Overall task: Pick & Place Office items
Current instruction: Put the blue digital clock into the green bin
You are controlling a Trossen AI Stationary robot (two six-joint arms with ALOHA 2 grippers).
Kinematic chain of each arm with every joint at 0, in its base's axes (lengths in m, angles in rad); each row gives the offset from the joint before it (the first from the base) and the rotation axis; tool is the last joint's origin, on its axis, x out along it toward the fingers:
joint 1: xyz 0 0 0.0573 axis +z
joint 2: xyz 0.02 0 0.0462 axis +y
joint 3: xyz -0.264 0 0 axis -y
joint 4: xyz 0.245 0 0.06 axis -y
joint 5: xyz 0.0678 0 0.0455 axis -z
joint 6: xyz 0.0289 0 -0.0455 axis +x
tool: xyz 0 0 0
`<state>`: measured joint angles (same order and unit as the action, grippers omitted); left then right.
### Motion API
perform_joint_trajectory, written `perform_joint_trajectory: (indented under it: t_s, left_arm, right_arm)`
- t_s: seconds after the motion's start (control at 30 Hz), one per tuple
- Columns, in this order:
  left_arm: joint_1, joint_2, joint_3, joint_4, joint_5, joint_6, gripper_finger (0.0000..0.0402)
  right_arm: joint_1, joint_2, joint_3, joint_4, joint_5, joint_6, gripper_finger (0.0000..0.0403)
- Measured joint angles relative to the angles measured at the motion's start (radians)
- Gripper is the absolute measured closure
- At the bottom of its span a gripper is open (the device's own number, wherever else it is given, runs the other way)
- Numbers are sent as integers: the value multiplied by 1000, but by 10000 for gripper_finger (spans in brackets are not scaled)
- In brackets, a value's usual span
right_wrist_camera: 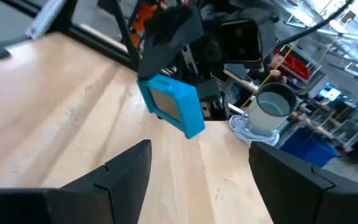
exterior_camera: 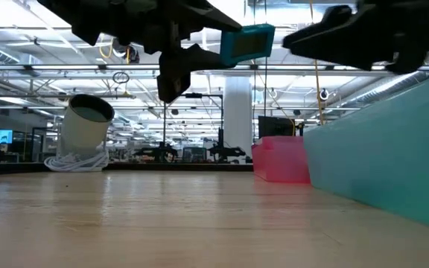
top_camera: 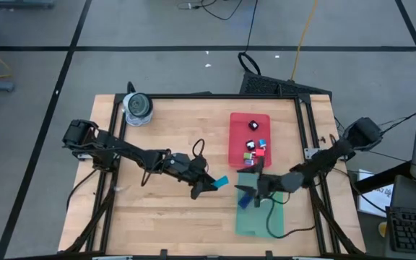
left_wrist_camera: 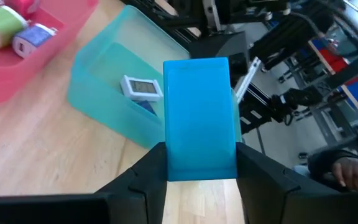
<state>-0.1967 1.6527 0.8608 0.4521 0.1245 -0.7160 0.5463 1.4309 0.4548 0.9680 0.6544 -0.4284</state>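
A bright blue flat block hangs above the table just left of the red tray and the green tray, with my left gripper shut on it. It also shows in the low view and the right wrist view. My right gripper stands open just right of the block, over the green tray's far end, pointing at it and holding nothing. Several small coloured office items lie in the red tray. A small white device with a grey display lies in the green tray. My left gripper pinches the blue block by its two long edges, near the end closest to the wrist, between its two fingers. The fingers come from the table's left, almost level, and lie along the block. The block sticks out past the fingertips, clear of the table.
A grey roll stands on a coiled white cord at the table's far left corner. The wood between the roll and the trays is bare. A person's hand shows beyond the table's right side.
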Motion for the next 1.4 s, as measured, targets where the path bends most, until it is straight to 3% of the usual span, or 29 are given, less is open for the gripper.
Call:
perform_joint_trajectory:
  t_s: [0.17, 0.47, 0.7, 0.93, 1.07, 1.4]
  left_arm:
    - [0, 0, 0, -8, 9, 4, 241]
    - [-4, 0, 0, -12, 22, 6, 236]
    - [-7, 0, 0, -11, 29, -5, 247]
    - [-6, 0, 0, -6, 34, -32, 234]
    - [-4, 0, 0, 17, 34, -50, 246]
    - [-5, -1, 0, 25, 37, -76, 229]
  right_arm:
    - [-48, 84, 69, 3, -10, -82, 148]
    - [-135, 105, 97, 62, -266, -51, 149]
    - [-149, 105, 97, 42, -316, -52, 161]
    - [-154, 105, 97, 45, -353, -54, 193]
    - [-164, 105, 97, 38, -397, -54, 218]
    - [-166, 105, 97, 37, -397, -55, 288]
